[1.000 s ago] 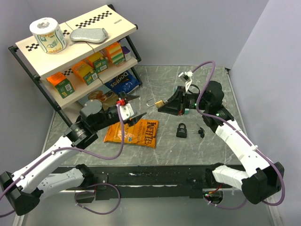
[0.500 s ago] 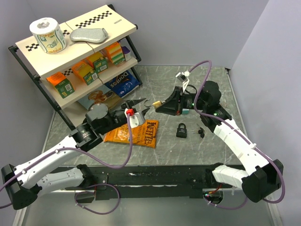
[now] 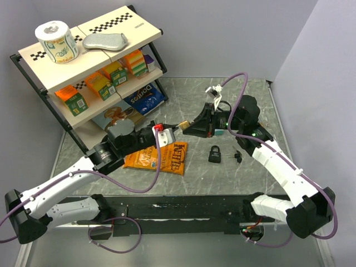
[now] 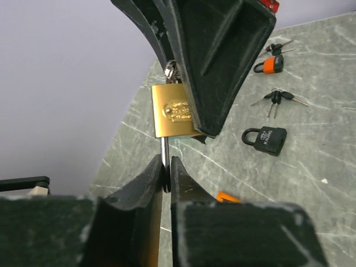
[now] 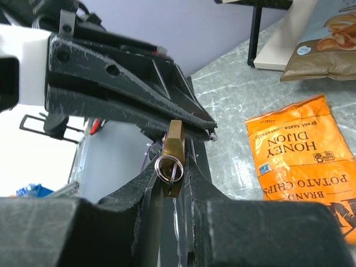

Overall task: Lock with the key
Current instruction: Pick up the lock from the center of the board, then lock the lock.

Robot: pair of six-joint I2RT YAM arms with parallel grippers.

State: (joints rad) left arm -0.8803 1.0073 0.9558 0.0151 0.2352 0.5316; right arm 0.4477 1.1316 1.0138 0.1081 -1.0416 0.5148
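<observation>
The left gripper (image 3: 173, 129) has moved in and pinched the shackle (image 4: 165, 161) of the padlock (image 4: 175, 111), whose body the right gripper (image 3: 189, 127) clamps, so both ends are braced for locking.

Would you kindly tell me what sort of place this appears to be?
Probably a robotics lab bench, mocked up as a shop: plain walls, a snack-stocked shelf rack, a black padlock on the table.

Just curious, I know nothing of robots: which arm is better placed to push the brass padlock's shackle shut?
Probably the left: the left gripper pinches the shackle, while the right gripper holds the brass padlock.
</observation>
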